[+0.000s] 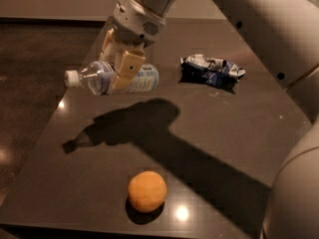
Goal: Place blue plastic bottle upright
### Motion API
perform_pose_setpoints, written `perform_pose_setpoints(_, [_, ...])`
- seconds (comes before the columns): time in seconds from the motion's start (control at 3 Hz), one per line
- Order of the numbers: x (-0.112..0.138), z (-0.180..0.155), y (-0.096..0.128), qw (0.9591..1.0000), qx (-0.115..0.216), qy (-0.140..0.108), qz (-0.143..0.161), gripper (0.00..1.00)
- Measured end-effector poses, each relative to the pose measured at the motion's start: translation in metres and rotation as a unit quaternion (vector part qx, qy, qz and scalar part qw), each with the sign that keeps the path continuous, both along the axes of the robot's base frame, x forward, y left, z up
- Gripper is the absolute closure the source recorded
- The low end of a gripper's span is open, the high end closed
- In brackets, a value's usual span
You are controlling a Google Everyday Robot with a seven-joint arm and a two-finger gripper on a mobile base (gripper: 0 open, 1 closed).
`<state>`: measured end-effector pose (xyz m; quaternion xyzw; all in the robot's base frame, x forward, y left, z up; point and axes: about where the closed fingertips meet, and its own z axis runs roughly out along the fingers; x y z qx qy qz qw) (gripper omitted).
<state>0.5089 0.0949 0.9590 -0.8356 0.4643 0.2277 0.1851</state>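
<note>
The blue plastic bottle [99,78] is held in the air above the dark table [224,133], lying roughly horizontal with its white cap pointing left. Its label end [144,77] points right. My gripper [119,66] comes down from the top of the view and is shut on the bottle's middle, one cream finger [126,69] in front of it. The bottle's shadow lies on the table below, well apart from it.
A crumpled dark-blue-and-white snack bag [212,69] lies on the table to the right of the bottle. An orange [146,191] sits near the front edge. My arm's pale links [279,39] fill the right side. The table's left edge runs diagonally below the bottle.
</note>
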Motion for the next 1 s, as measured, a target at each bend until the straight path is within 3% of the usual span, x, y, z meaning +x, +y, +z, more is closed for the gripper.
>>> perform_pose_setpoints(0.33, [-0.0095,0.0201,0.0058,0.9950,0.080,0.058,-0.011,1.00])
perform_pose_setpoints(0.67, [-0.0151,0.0278,0.0075,0.9824,0.144,0.113,-0.034,1.00])
perform_pose_setpoints(1.0, [-0.0155,0.0248,0.0041,0.9695,0.182,0.143,-0.079,1.00])
